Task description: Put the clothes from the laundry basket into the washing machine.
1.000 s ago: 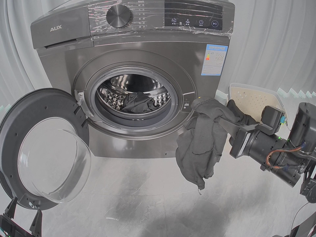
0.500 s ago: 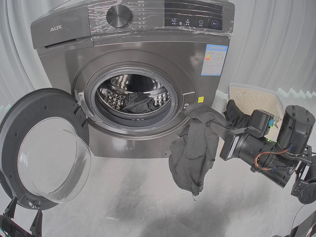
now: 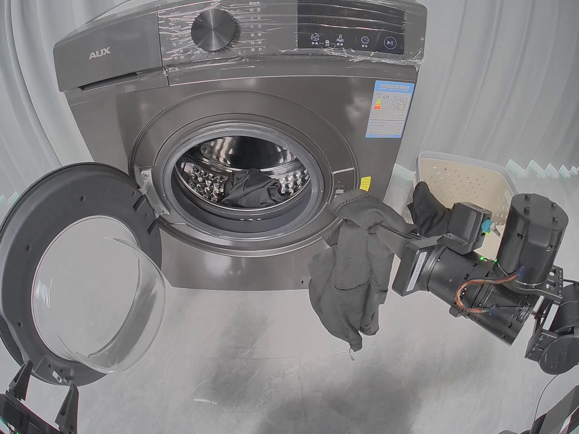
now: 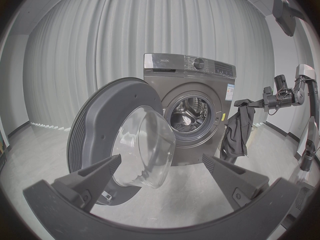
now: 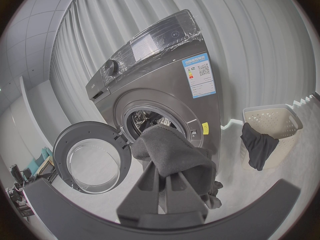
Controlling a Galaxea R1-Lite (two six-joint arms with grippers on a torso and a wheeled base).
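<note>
The washing machine (image 3: pixel 241 91) stands with its door (image 3: pixel 72 194) swung out to 8 o'clock of the drum mouth (image 3: pixel 241 129), freeing the opening. The laundry basket (image 3: pixel 464 182) sits at the machine's 3 o'clock, a dark piece (image 3: pixel 428 209) draped over its rim. The right gripper (image 3: pixel 386 231) is clamped on a grey garment (image 3: pixel 353 266) hanging at 4 o'clock of the mouth, likely held high to clear the floor; the left gripper (image 4: pixel 160 156) rests spread wide at 7 o'clock.

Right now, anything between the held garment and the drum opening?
Bare. Head view shows only the washer front between the grey garment and the drum opening; nothing blocks it.
</note>
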